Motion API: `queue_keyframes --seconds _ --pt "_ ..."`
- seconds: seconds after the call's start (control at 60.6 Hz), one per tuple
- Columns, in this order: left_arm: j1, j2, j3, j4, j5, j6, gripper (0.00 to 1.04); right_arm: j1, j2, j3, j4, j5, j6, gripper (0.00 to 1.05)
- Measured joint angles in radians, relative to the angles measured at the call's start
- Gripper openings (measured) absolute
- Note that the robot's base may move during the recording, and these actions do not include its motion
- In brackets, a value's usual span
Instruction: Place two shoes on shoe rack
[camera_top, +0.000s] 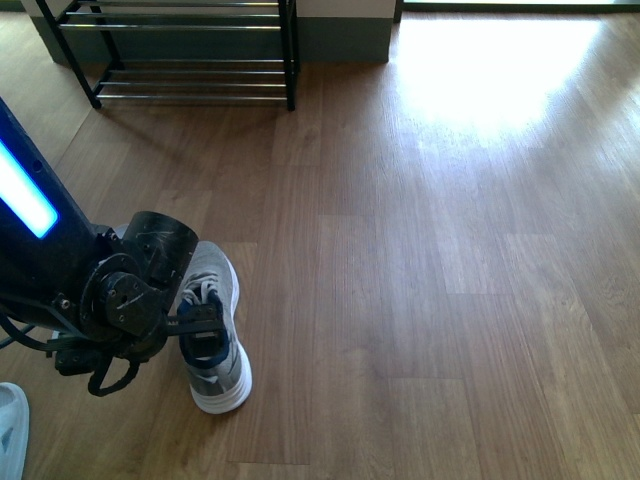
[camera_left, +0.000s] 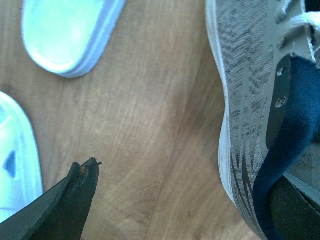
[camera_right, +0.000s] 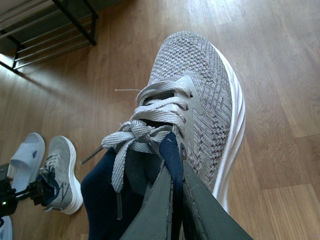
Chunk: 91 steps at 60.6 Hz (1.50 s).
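Placing two shoes, early stage: neither shoe is resting on the shoe rack (camera_top: 290, 60), which is standing at the upper left of the front view, its visible rods carrying nothing. The right gripper (camera_right: 175, 175) is pinching the navy collar of the held shoe (camera_right: 200, 100) between nearly closed fingers. That shoe is filling the centre of the right wrist view and appears to be hanging clear of the wooden floor (camera_top: 450, 250), though this arm is lying outside the front view. The left gripper (camera_top: 203, 335) is reaching into the mouth of the floor shoe (camera_top: 213, 272), which is lying sole-down at the lower left of the front view, well apart from the rack. In the left wrist view its fingers are standing wide. One finger (camera_left: 75, 200) is hovering over bare floor at the lower left of that frame, while the other is lying against the navy lining at the right edge, so the shoe's side wall is sitting between them unclamped. Judged from this, the left grasp, both carries and both placements are waiting to be done. Two pale slippers (camera_left: 70, 30) are lying near the floor shoe, close to the outer finger. The floor between shoe and rack is looking open, and the rack's black end posts and closely spaced rods are likely to be the main constraint on insertion.
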Motion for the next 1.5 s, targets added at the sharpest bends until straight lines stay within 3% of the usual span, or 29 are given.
queue_keyframes --seconds 0.248,0.677,0.792,1.007,1.205,1.502 --pt "0.029 -0.055 -0.045 0.037 -0.017 -0.027 0.95 0.0 0.0 0.0 0.0 0.005 0.0 0.01" --pt "0.039 0.095 0.099 -0.037 0.048 -0.012 0.95 0.0 0.0 0.0 0.0 0.002 0.0 0.01" --pt "0.024 0.1 0.103 -0.046 0.049 -0.011 0.79 0.0 0.0 0.0 0.0 0.003 0.0 0.01" --pt "0.015 0.103 0.127 -0.053 0.053 -0.011 0.33 0.0 0.0 0.0 0.0 0.004 0.0 0.01" --pt "0.023 0.106 0.129 -0.047 0.061 -0.011 0.02 0.0 0.0 0.0 0.0 0.003 0.0 0.01" --pt "0.043 0.076 0.06 0.041 0.074 -0.014 0.02 0.0 0.0 0.0 0.0 0.004 0.0 0.01"
